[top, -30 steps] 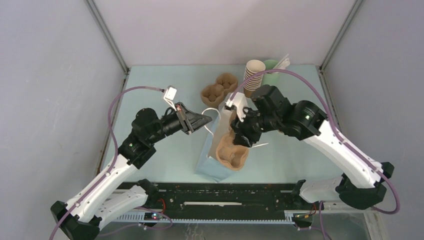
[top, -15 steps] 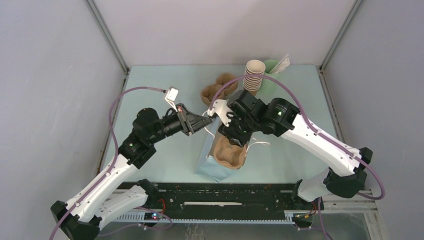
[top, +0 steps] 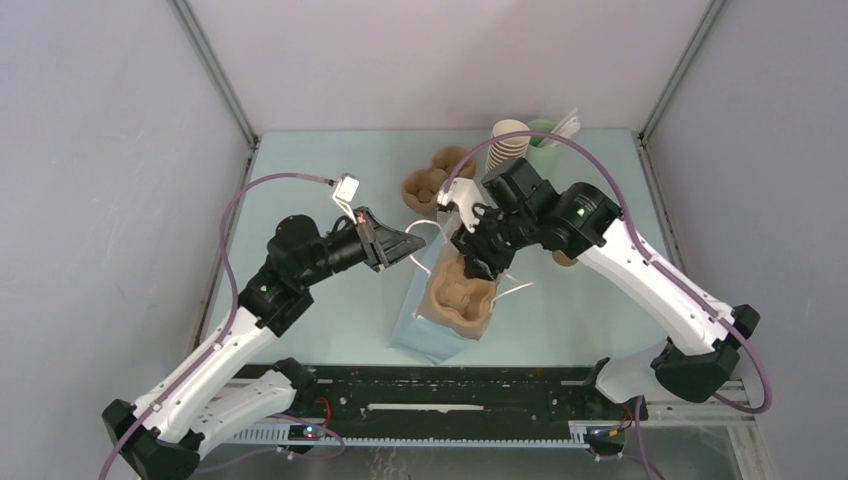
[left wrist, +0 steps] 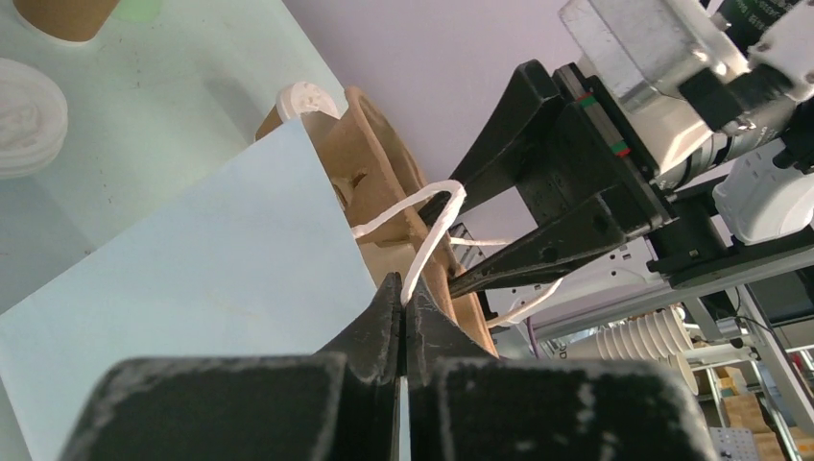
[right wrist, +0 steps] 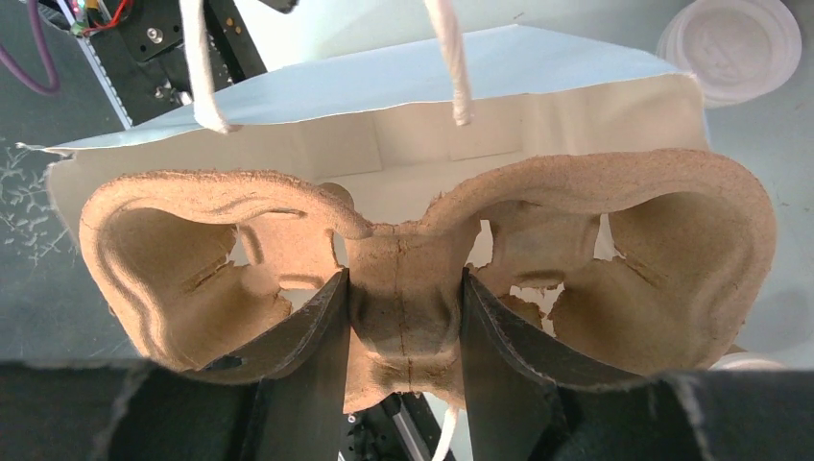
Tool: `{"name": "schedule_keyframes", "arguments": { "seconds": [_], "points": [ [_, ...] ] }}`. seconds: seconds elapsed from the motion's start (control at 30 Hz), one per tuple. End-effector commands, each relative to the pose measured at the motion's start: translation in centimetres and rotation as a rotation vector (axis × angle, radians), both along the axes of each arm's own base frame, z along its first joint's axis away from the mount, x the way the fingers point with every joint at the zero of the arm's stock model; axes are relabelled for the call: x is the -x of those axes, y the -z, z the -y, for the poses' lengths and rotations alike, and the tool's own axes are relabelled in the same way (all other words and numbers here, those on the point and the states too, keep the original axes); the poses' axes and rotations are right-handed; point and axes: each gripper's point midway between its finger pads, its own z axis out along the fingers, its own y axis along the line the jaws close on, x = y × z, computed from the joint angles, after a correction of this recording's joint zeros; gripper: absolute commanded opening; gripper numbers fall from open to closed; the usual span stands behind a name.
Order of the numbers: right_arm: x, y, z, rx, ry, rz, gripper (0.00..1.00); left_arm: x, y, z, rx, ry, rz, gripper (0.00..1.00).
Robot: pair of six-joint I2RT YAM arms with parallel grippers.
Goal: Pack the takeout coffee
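A pale blue paper bag (top: 420,335) lies open in the middle of the table. My left gripper (top: 420,240) is shut on its white cord handle (left wrist: 427,221) and holds the mouth up. My right gripper (top: 475,262) is shut on the centre ridge of a brown pulp cup carrier (right wrist: 192,240), which sits partly inside the bag's mouth (right wrist: 384,134). The takeout coffee shows only in part: its white lid (left wrist: 302,98) peeks out behind the bag, and a bit of brown cup (top: 565,258) shows under my right arm.
A second pulp carrier (top: 435,178) lies at the back centre. A tall stack of brown cups (top: 508,145) and a pale green cup of sticks (top: 545,150) stand at the back right. Loose white lids (right wrist: 734,43) lie beside the bag.
My right arm has swung left and then back, and the carrier is still partly inside the bag's mouth. My left gripper has stayed still on the handle.
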Motion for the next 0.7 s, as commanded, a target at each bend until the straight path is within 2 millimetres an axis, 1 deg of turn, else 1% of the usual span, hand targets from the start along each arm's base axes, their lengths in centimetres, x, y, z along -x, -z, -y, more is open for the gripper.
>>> {"name": "schedule_keyframes", "arguments": {
  "seconds": [0.0,0.1,0.17,0.27,0.4,0.53,0.67],
  "points": [
    [0.5,-1.2,-0.5,-0.049,-0.028,0.034,0.41,0.3,-1.7,-0.1,0.013,0.017,0.063,0.00],
    [-0.4,-0.6,-0.5,-0.003,0.005,0.071,0.41,0.3,-1.8,-0.2,0.014,0.012,0.065,0.00],
    [-0.5,-0.5,-0.8,0.013,0.007,0.089,0.42,0.2,-1.8,-0.3,0.014,0.003,0.063,0.00],
    [-0.4,-0.1,-1.4,0.023,0.005,0.103,0.42,0.1,-1.7,-0.5,0.017,-0.014,0.055,0.00],
    [-0.3,0.8,-1.6,0.026,0.012,0.100,0.43,-0.4,-1.5,-1.1,0.033,-0.070,0.033,0.00],
    [0.3,1.5,-2.0,0.029,-0.023,0.078,0.44,-0.4,-1.3,-1.3,0.050,-0.084,0.023,0.00],
    [0.1,1.8,-2.2,0.035,-0.059,0.095,0.45,-0.4,-1.0,-1.7,0.050,-0.107,0.019,0.00]
  ]
}}
